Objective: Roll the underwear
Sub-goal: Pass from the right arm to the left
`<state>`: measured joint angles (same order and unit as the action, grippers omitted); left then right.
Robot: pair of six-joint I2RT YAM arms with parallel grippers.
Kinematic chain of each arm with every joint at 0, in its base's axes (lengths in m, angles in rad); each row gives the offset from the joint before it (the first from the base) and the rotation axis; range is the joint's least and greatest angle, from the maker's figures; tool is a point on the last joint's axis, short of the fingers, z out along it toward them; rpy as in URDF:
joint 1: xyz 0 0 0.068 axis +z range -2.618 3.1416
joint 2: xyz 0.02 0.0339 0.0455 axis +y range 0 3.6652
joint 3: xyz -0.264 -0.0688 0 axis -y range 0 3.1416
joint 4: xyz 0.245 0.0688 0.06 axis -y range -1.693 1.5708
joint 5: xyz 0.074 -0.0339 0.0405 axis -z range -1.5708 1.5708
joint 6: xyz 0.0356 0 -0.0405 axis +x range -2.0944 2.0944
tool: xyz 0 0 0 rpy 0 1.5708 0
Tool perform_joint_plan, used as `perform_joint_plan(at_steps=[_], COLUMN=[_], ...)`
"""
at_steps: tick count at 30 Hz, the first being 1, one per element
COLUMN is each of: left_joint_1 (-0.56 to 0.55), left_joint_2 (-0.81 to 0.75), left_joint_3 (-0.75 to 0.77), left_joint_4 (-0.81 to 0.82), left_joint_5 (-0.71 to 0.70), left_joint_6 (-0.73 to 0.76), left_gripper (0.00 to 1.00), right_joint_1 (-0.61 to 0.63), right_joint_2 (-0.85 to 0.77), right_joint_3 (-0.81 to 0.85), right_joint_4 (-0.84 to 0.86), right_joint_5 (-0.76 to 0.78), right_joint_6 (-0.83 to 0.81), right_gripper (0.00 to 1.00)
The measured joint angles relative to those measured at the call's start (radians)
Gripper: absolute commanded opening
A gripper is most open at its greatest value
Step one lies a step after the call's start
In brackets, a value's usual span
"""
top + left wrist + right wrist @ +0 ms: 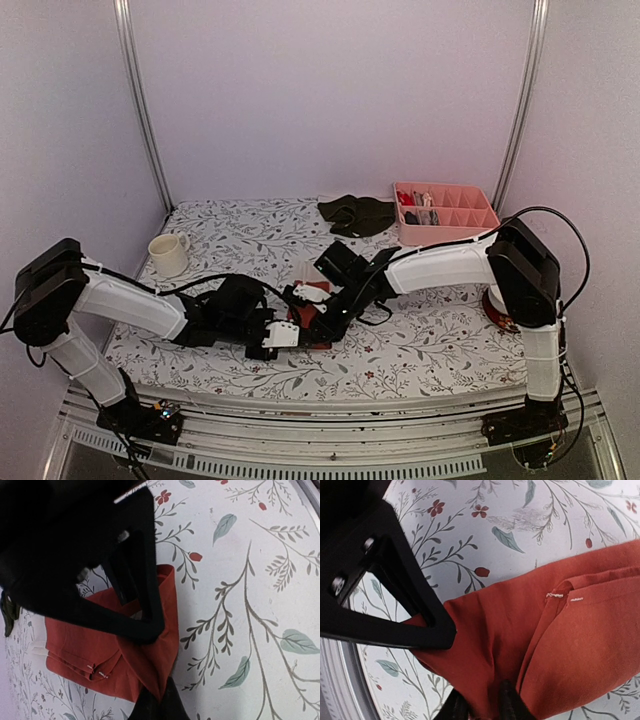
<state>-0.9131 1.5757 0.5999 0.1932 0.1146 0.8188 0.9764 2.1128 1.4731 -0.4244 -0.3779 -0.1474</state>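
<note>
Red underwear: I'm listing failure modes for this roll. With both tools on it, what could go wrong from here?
1. The left tool seems to pinch only a thin tip of the folded red underwear; it may slip out and let the fold fall open.
2. The right tool is opening at the same cloth, and the top view shows both tools close together, so they could bump or pull against each other and tug it flat.

The table cloth (430,340) is showing white with grey-green leaf sprigs and red flowers. Left of the pink tray (440,237), dark olive underwear (357,214) is lying; nearer, rust-red underwear (312,324) is showing white stitches.
</note>
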Motion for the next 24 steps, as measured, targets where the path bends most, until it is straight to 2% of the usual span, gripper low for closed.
perform_joint_plan(at_steps=[1, 4, 12, 15, 19, 24], left_joint_1=[-0.003, -0.007, -0.008, -0.008, 0.011, 0.106], left_joint_2=[0.002, 0.002, 0.048, 0.089, 0.145, 0.2], left_joint_3=[0.013, 0.052, 0.149, 0.174, 0.179, 0.19], left_joint_4=[-0.017, -0.071, -0.149, -0.168, -0.169, -0.169], left_joint_5=[0.005, 0.043, 0.183, 0.222, 0.275, 0.386], left_joint_6=[-0.013, -0.061, -0.178, -0.217, -0.273, -0.346], left_gripper=[0.0, 0.0, 0.0, 0.0, 0.0, 0.0], right_joint_1=[-0.003, -0.009, -0.012, -0.014, -0.013, 0.0], right_joint_2=[-0.006, -0.048, -0.266, -0.363, -0.473, -0.548], right_joint_3=[-0.009, -0.048, -0.186, -0.269, -0.372, -0.477], right_joint_4=[0.002, 0.001, 0.006, 0.028, 0.07, 0.153], right_joint_5=[0.008, 0.037, 0.163, 0.224, 0.3, 0.392], right_joint_6=[-0.001, 0.006, 0.029, 0.046, 0.071, 0.079], right_gripper=[0.48, 0.69, 0.91, 0.97, 1.0, 0.99])
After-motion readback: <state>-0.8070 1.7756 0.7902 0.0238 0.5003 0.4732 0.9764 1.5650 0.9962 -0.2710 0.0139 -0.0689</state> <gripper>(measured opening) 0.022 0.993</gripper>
